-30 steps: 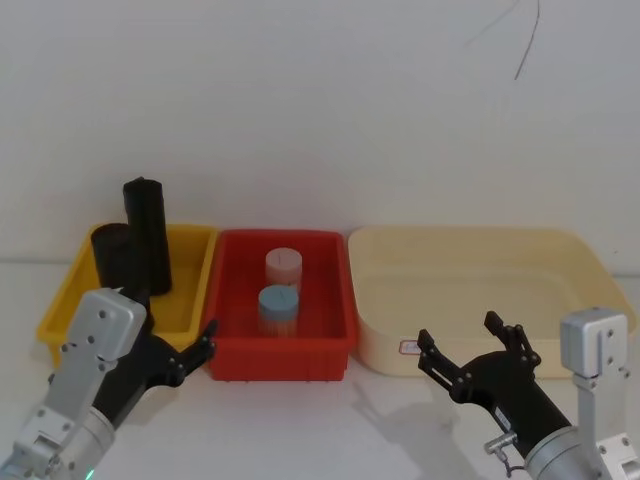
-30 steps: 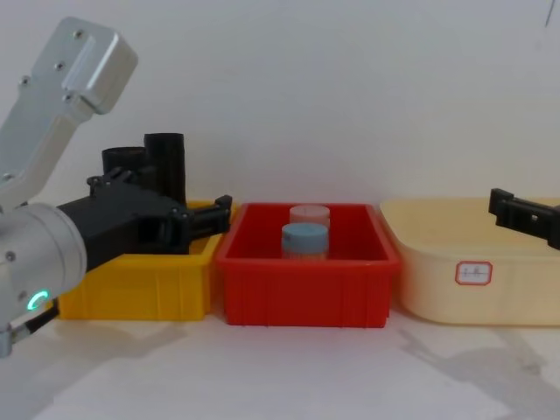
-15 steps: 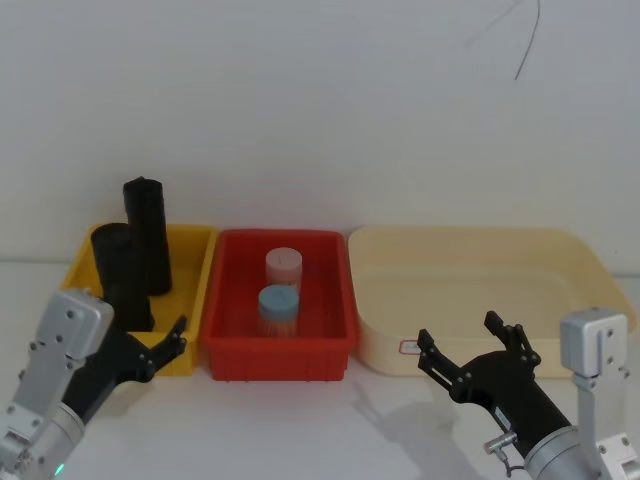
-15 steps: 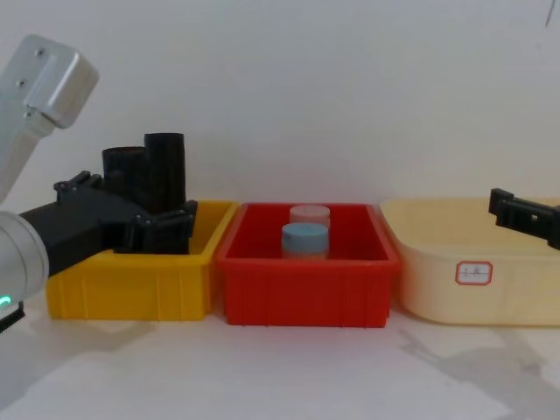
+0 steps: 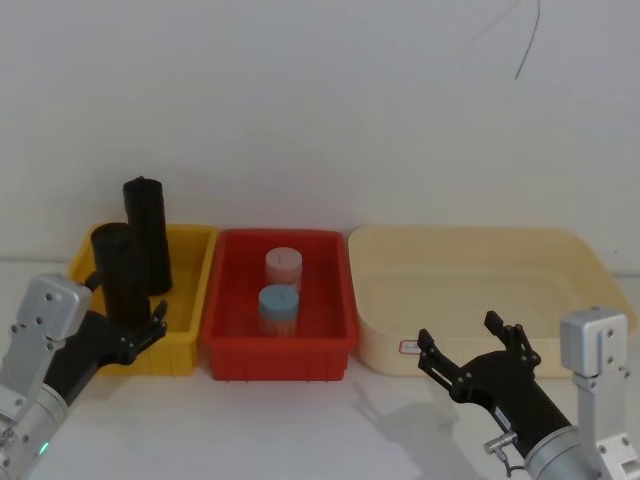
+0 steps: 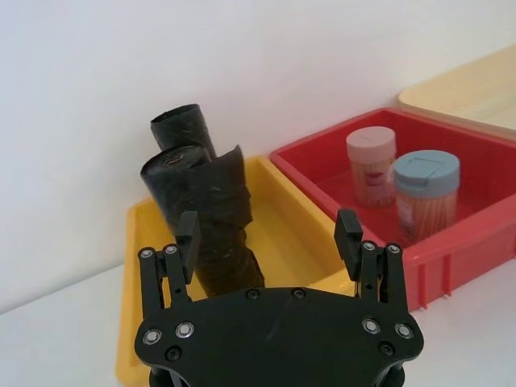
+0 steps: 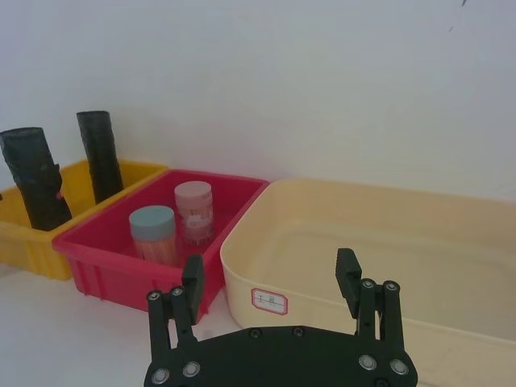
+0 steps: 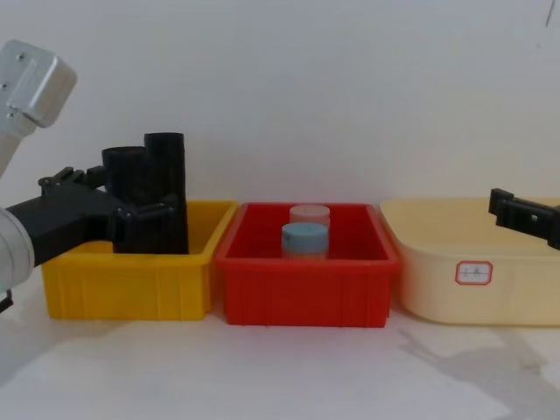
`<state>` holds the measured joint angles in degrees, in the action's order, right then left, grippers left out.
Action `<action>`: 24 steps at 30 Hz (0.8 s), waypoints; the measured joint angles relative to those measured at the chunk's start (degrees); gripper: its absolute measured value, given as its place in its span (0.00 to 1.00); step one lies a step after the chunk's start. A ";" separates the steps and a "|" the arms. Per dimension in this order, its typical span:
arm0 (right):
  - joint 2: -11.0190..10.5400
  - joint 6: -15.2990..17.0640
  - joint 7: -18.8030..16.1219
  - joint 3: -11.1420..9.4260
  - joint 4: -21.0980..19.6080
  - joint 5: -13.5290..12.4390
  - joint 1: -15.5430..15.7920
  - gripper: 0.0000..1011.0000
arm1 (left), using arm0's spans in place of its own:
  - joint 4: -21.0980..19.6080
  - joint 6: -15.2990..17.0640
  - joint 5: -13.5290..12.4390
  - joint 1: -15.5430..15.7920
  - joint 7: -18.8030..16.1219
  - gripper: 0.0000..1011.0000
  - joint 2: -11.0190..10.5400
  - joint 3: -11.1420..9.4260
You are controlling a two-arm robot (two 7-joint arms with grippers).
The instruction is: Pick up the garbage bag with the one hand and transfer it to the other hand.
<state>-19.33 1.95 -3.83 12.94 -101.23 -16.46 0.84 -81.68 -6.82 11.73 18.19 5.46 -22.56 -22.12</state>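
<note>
My left gripper (image 6: 268,234), spread wide, faces the bag (image 6: 205,218) standing just ahead in the bin (image 6: 294,242). Right gripper (image 5: 457,332) hangs low, also wide.

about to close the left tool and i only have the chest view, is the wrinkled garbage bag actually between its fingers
observer: Not squarely. In the left wrist view the left tool is open, and the garbage bag shows right behind one finger, off the middle of the gap.
operator: is that the front roll or the back one
observer: The front one. From the head view it is the shorter roll, nearer the robot in the yellow bin; the taller roll stands behind it.
operator: right tool ready to receive
observer: The right tool is open and holds nothing, in front of the cream tray.
</note>
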 joint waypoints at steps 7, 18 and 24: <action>0.00 0.00 0.00 0.00 0.00 0.00 0.00 0.99 | 3.02 -1.15 0.58 1.53 1.03 0.99 0.87 0.56; 0.00 0.00 0.00 0.00 0.00 0.00 0.00 0.99 | 7.66 -2.76 1.27 3.49 1.77 0.99 2.40 1.63; 0.00 0.00 0.00 0.00 0.00 0.00 0.00 0.99 | 10.38 -3.95 1.68 4.76 2.67 0.99 3.07 2.16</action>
<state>-19.33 1.95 -3.83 12.94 -101.23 -16.47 0.84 -71.30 -10.77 13.41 22.94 8.13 -19.49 -19.96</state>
